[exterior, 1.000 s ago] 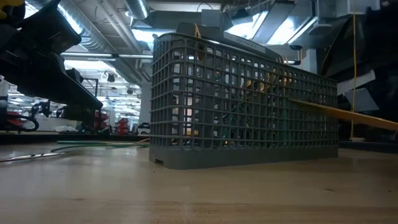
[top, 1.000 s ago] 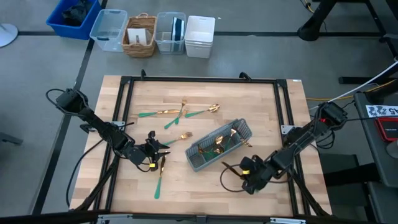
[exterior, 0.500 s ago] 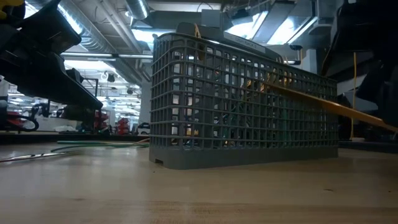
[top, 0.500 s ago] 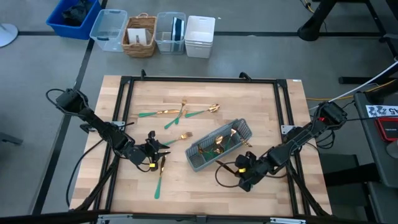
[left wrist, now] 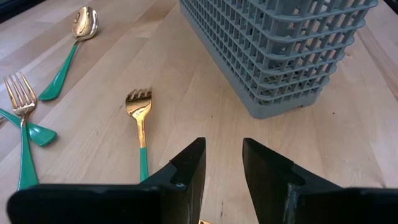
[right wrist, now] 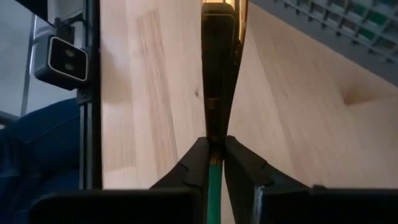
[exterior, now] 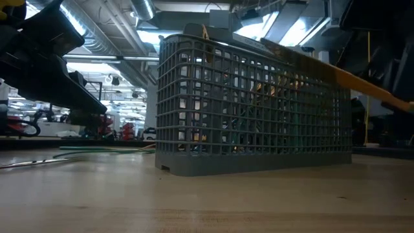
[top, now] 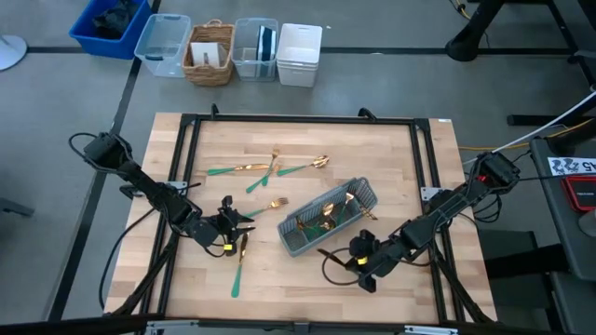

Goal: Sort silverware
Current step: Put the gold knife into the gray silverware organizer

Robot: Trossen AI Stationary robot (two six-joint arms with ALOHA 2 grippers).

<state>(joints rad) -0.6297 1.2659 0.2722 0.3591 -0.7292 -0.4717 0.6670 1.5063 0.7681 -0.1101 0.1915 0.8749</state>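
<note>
Left gripper (top: 226, 226), fingers spread and empty, rests at the caddy's (top: 328, 217) nine o'clock, beside a loose fork (left wrist: 140, 127). Right gripper (top: 361, 261), at the caddy's five o'clock, pinches a utensil (right wrist: 217, 74) by its green handle; its long axis points toward ten o'clock, at the caddy.

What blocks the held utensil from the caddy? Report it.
Nothing visible does. The right claw grips the utensil by its teal handle, and its gold end sits near the caddy's top edge.
</note>
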